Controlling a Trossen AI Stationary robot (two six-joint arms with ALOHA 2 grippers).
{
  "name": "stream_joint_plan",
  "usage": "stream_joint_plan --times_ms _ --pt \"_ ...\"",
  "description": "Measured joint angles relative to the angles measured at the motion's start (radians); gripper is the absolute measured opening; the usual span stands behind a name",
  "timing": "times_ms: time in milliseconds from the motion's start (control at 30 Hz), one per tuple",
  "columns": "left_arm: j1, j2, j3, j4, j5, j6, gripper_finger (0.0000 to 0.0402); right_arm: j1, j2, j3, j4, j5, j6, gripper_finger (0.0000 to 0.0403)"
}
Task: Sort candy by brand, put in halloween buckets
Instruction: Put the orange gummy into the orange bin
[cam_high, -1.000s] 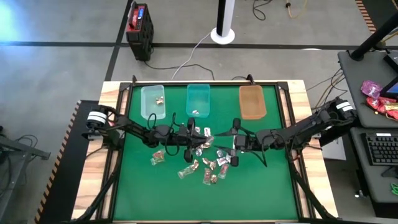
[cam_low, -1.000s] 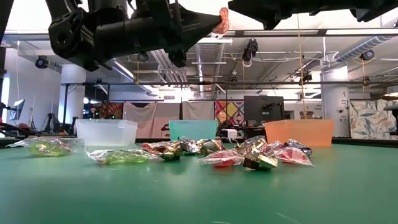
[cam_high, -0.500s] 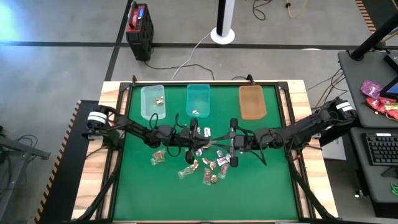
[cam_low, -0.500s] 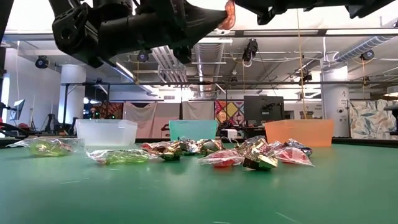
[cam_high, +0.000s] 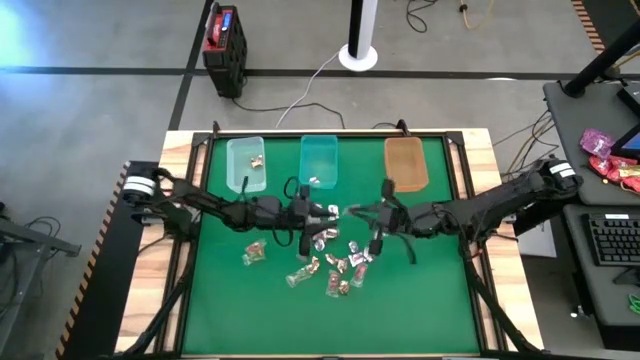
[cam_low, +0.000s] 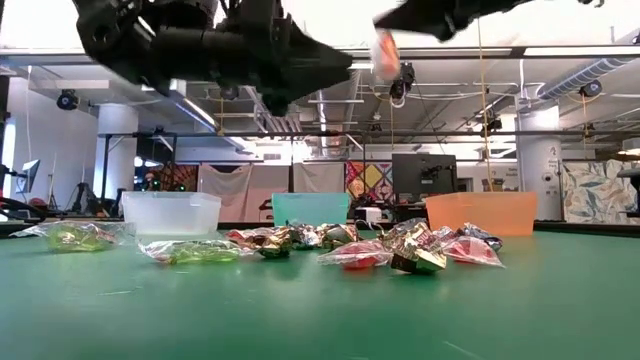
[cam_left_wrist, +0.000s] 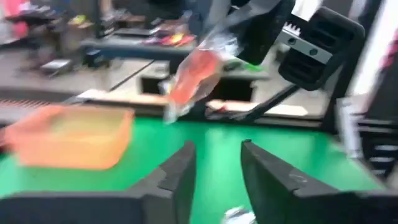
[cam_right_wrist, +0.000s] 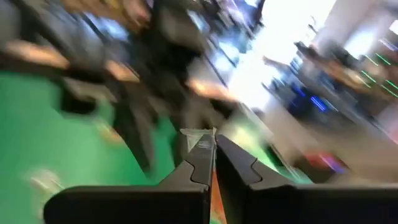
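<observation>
A red candy in a clear wrapper (cam_low: 384, 52) hangs high above the green table, with my right gripper (cam_low: 388, 22) shut on it. It also shows in the left wrist view as the candy (cam_left_wrist: 196, 73) just ahead of my left gripper (cam_left_wrist: 216, 167), which is open and touches nothing. In the high view my left gripper (cam_high: 325, 212) and my right gripper (cam_high: 353, 211) face each other over the table's middle. A pile of candy (cam_high: 328, 262) lies on the mat beneath them. The pale clear bucket (cam_high: 246, 163), teal bucket (cam_high: 319, 160) and orange bucket (cam_high: 405, 163) stand along the far edge. My right gripper pinches the clear wrapper's end (cam_right_wrist: 198, 135) between its two fingers. The fingers come from the table's right, slanting a little downward. The candy hangs below the fingertips, lifted clear of the table and of the pile.
Two green candies (cam_low: 75, 236) lie apart at the pile's left. The clear bucket holds a few sweets (cam_high: 255, 160) and the teal one holds one (cam_high: 313, 180). The mat's near end (cam_high: 330, 325) is bare green.
My right gripper has shut on the red candy, and my left gripper, which had held it, has opened and let go. The candy has gone a little toward the table's right and slightly down with my right gripper, staying well above the pile.
</observation>
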Motion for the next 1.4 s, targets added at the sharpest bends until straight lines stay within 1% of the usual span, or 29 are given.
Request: stream_joint_plan --times_ms 67,133,167,200,267,333,367,433,533,600,700,833,1000,1100,1267,1333,1400 --pt "0.007 -0.068 0.005 -0.156 -0.050 0.007 0.0137 -0.024 -0.006 0.053 -0.175 0.167 0.086 0.0008" --pt "0.009 -0.135 0.009 -0.297 -0.082 0.016 0.0149 -0.074 -0.008 0.099 -0.374 0.337 0.232 0.0008" --pt "0.009 -0.172 0.009 -0.359 -0.095 0.017 0.0153 -0.107 -0.008 0.119 -0.477 0.390 0.331 0.0008" --pt "0.009 -0.200 0.010 -0.405 -0.107 0.018 0.0156 -0.149 -0.005 0.134 -0.576 0.414 0.435 0.0008" --pt "0.008 -0.257 0.014 -0.483 -0.110 0.015 0.0157 -0.247 0.002 0.158 -0.772 0.403 0.642 0.0008" --pt "0.007 -0.299 0.014 -0.533 -0.110 -0.003 0.0157 -0.355 0.015 0.162 -0.915 0.374 0.784 0.0008" --pt "0.005 -0.319 0.014 -0.560 -0.111 -0.011 0.0156 -0.410 0.020 0.158 -0.950 0.358 0.828 0.0009" --pt "0.003 -0.345 0.014 -0.586 -0.111 -0.028 0.0154 -0.505 0.026 0.138 -0.954 0.297 0.852 0.0009" --pt "0.001 -0.370 0.014 -0.632 -0.112 -0.040 0.0151 -0.614 0.032 0.108 -0.890 0.171 0.810 0.0009" --pt "0.001 -0.380 0.014 -0.665 -0.112 -0.043 0.0150 -0.662 0.034 0.097 -0.863 0.112 0.789 0.0009" --pt "0.001 -0.381 0.013 -0.701 -0.112 -0.050 0.0150 -0.696 0.034 0.097 -0.853 0.075 0.786 0.0012" --pt "0.001 -0.374 0.013 -0.734 -0.112 -0.053 0.0150 -0.700 0.034 0.097 -0.847 0.071 0.780 0.0034" --pt "0.001 -0.363 0.013 -0.762 -0.112 -0.052 0.0150 -0.699 0.034 0.097 -0.845 0.064 0.780 0.0081" --pt "0.001 -0.356 0.014 -0.784 -0.110 -0.050 0.0150 -0.677 0.026 0.097 -0.841 0.046 0.772 0.0107" --pt "-0.002 -0.342 0.013 -0.902 -0.102 -0.036 0.0150 -0.584 0.019 0.097 -0.804 -0.016 0.718 0.0137" --pt "-0.005 -0.319 0.013 -0.912 -0.102 -0.011 0.0150 -0.533 0.018 0.097 -0.790 -0.023 0.703 0.0145" --pt "-0.008 -0.288 0.013 -0.918 -0.080 0.019 0.0150 -0.485 0.018 0.097 -0.767 -0.024 0.695 0.0152"
